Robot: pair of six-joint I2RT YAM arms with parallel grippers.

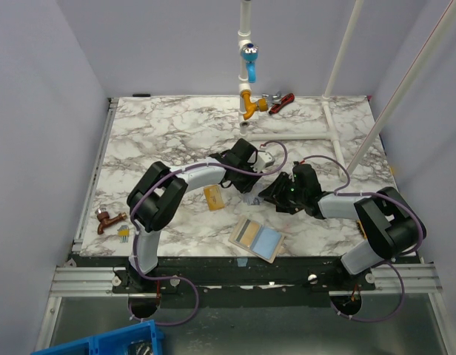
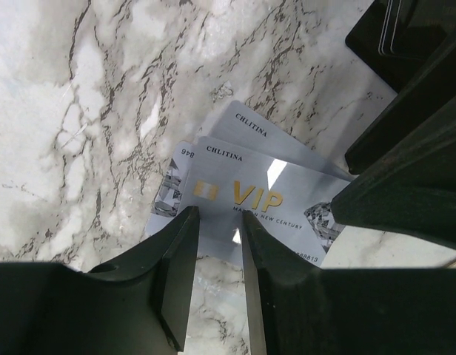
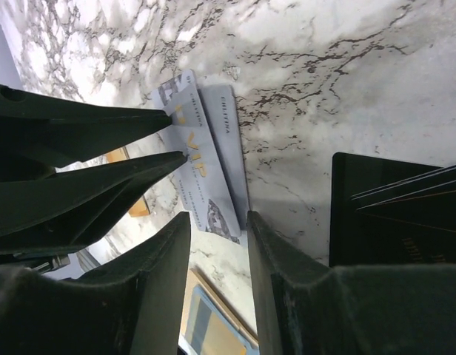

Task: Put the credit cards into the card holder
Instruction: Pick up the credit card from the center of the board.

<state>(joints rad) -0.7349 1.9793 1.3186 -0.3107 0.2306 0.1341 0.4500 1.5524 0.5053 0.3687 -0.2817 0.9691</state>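
Observation:
Three pale silver "VIP" credit cards (image 2: 257, 194) lie overlapped flat on the marble, also seen from the other side (image 3: 206, 166). My left gripper (image 2: 217, 214) is open, its tips straddling the top card's near edge, and marble shows between the fingers. My right gripper (image 3: 218, 216) is open and holds nothing, just short of the silver cards' corner. A black card (image 3: 376, 207) lies beside it, also visible as a black card (image 2: 402, 29). A gold-orange card (image 1: 213, 196) rests to the left. The card holder (image 1: 266, 242) lies open near the front edge, tan outside and light blue inside.
A white pipe with a blue and orange valve (image 1: 248, 81) stands at the back, with red-handled pliers (image 1: 281, 100) next to it. A copper tap (image 1: 108, 219) and a small fitting (image 1: 123, 233) lie at the left front. White tubes (image 1: 333, 132) cross the right side.

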